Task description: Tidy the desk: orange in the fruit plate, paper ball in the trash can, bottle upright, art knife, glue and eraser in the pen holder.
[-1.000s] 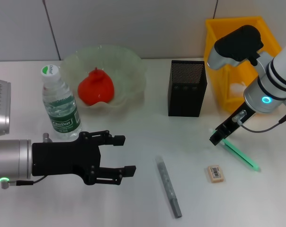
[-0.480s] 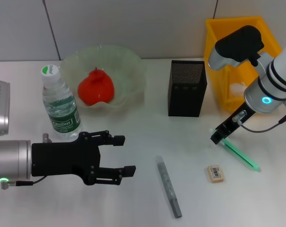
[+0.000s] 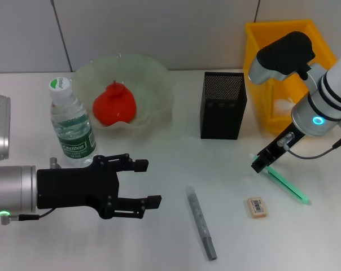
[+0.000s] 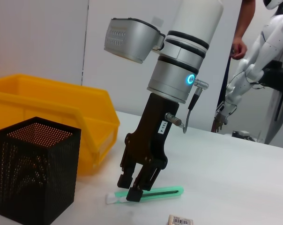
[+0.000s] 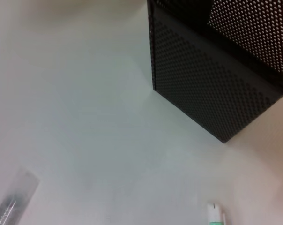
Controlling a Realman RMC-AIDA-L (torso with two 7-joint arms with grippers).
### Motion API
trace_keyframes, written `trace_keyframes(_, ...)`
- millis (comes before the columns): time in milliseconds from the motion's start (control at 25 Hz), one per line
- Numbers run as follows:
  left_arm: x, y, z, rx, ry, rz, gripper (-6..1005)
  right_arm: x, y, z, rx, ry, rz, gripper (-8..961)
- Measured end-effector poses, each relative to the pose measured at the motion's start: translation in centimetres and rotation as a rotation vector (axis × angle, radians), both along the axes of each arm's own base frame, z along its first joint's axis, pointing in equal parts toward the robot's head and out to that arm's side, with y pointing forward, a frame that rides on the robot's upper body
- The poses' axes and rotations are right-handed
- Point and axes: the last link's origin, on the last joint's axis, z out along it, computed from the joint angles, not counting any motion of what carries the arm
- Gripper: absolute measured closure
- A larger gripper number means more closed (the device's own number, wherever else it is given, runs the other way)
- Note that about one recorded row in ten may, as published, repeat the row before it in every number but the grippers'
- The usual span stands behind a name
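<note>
The right gripper (image 3: 257,165) stands over one end of the green art knife (image 3: 285,182), near the counter's right edge, jaws slightly parted astride it, nothing lifted. Gripped so near its tip, the knife could pivot or slip out on the lift. The left wrist view shows the jaws straddling it; the head view hides that. The left gripper (image 3: 143,183) waits open and empty near the front left.

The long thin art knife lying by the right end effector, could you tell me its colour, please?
Green, clearest in the head view: art knife.
</note>
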Motion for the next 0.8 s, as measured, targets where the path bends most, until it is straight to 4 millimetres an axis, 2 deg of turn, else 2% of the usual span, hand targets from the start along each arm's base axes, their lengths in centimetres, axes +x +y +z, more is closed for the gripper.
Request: trace_keyframes(800,0.13,-0.03,0.01,-0.001,-0.004,-0.006,153,0.31,-0.16,-0.29,-0.008,-0.007,0.002,578)
